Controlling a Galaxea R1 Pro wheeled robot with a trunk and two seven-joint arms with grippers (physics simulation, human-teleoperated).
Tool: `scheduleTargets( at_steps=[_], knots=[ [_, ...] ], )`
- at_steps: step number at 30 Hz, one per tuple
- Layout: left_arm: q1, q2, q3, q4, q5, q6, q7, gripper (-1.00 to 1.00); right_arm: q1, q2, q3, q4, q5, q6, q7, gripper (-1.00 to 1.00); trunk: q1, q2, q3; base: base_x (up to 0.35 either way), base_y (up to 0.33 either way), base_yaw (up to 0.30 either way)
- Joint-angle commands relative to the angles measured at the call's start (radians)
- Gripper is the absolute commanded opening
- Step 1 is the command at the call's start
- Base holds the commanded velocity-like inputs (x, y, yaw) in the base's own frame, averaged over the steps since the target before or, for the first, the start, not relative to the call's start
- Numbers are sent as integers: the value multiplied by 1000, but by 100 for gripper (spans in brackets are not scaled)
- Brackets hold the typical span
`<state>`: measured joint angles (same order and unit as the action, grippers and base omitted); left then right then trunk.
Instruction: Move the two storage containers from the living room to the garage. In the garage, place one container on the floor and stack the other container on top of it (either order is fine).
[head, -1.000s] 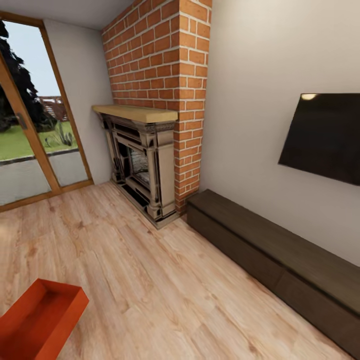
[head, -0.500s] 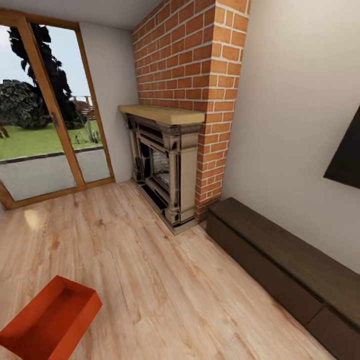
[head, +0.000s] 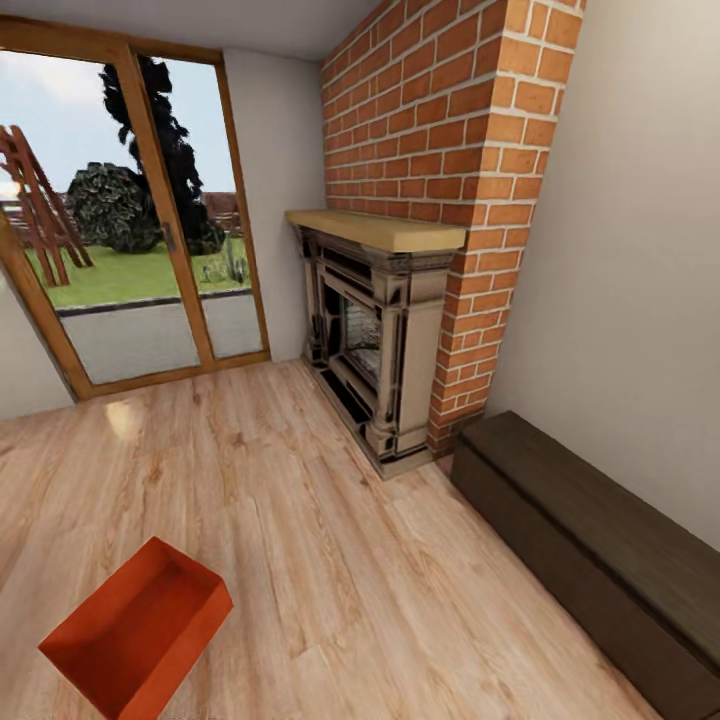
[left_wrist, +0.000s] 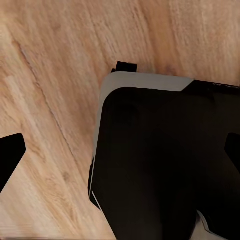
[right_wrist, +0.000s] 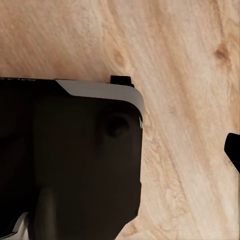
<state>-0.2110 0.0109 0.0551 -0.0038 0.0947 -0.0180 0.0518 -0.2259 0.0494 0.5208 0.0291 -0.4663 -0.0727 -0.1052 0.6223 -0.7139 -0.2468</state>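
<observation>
One orange-red open-top storage container (head: 140, 628) lies empty on the light wood plank floor (head: 330, 560) of the living room, at the lower left of the head view. In the left wrist view my left gripper (left_wrist: 120, 160) is open, its black fingertips (left_wrist: 10, 155) far apart at the picture's edges, with the robot's dark base (left_wrist: 160, 160) and wood planks beneath. In the right wrist view my right gripper (right_wrist: 120, 155) hangs over the same dark base (right_wrist: 70, 160) with one fingertip (right_wrist: 233, 152) at the picture's edge and nothing held. The garage is out of view.
A brick fireplace (head: 390, 350) with a wooden mantel stands ahead. A long, low dark cabinet (head: 590, 560) runs along the right wall. Wood-framed glass doors (head: 130, 230) at the back left look onto a lawn.
The camera has swung left, so the whole picture has shifted right: the black wall TV has left the view, more of the glass doors shows, and the container is seen almost in full.
</observation>
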Motion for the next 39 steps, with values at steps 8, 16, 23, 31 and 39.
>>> scheduleTargets(
  at_steps=[8,16,23,31,39],
  knots=[
    [-1,0,5,1,8,-2,0,100,-1,1,8,3,-9,-6,-1,100,0,-1,-1,2,0,274],
    [-1,0,4,1,8,-1,0,100,-1,-1,8,3,-9,-6,-1,100,0,-1,-1,72,0,274],
    [-1,0,4,1,7,0,0,100,-1,0,8,3,-9,-6,-1,100,0,-1,-1,313,0,274],
    [-1,0,5,1,8,0,0,100,-1,1,8,3,-8,-6,-1,100,0,-1,-1,171,0,274],
    [-1,0,5,1,8,0,0,100,-1,1,8,3,-8,-6,-1,100,0,-1,-1,7,0,274]
  ],
)
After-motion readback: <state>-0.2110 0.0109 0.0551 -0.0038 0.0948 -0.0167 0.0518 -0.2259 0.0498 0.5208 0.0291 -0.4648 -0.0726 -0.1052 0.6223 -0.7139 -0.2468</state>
